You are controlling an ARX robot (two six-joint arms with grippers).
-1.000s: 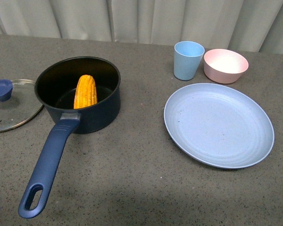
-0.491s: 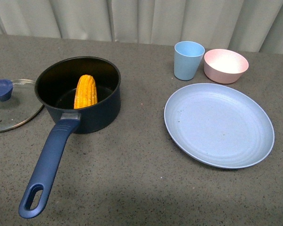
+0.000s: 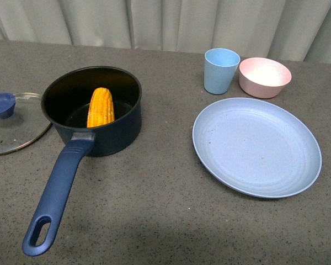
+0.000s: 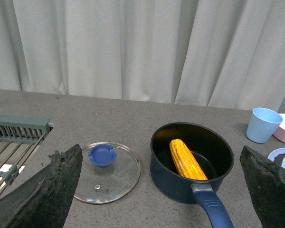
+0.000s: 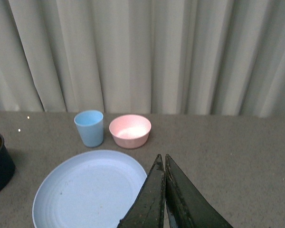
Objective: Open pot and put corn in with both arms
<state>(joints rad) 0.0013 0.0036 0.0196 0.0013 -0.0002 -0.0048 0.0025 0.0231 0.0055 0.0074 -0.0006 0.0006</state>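
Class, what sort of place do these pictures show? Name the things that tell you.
Probably a mock kitchen counter: a grey speckled tabletop with a saucepan, tableware such as a plate, a dish rack, and plain curtains behind.

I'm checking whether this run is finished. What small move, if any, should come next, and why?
Probably none beyond keeping both arms back. The corn cob already lies inside the open saucepan, and the glass lid rests on the table beside it. The left end effector is open and the right end effector is shut, each empty and away from the pan.
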